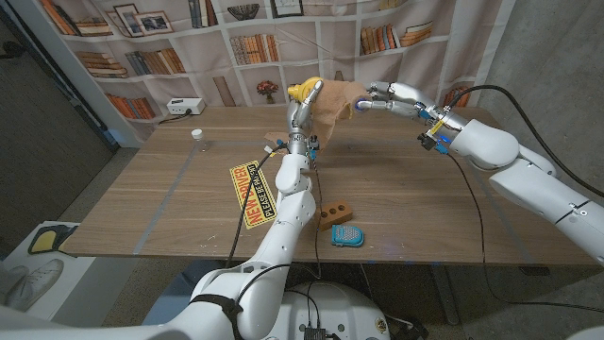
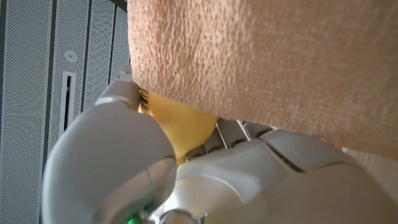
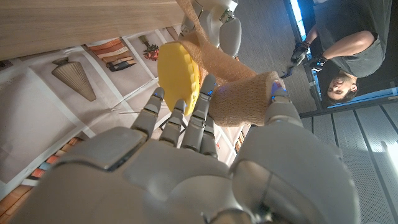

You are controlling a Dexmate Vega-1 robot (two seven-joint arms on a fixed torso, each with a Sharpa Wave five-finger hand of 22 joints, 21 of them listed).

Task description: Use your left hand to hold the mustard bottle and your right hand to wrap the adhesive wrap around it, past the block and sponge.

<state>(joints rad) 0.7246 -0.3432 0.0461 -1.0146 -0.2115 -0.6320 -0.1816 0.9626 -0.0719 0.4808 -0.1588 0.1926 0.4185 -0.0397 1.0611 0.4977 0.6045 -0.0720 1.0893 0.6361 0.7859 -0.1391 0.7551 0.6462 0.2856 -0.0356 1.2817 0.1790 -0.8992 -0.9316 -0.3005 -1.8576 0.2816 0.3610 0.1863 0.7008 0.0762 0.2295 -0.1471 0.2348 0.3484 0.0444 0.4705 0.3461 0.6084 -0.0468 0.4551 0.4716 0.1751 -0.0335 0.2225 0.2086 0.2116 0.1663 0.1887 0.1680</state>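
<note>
The left robot hand (image 1: 300, 115) grips the mustard bottle (image 1: 305, 93) raised above the far middle of the desk (image 1: 396, 208), its long axis roughly level. At about three o'clock from it, the right robot hand (image 1: 389, 97) pinches the roll of adhesive wrap (image 1: 361, 102), a tan band running taut to the bottle. The block (image 1: 335, 213) and sponge (image 1: 346, 235) lie at six o'clock, well apart, and seem unlikely to hinder the next pass.

One mustard bottle (image 1: 304, 92), one roll of tan wrap (image 1: 337, 102), one brown block (image 1: 335, 214), one blue sponge (image 1: 346, 235), one yellow sign (image 1: 252, 194), one white cap (image 1: 197, 134), two robot hands.
</note>
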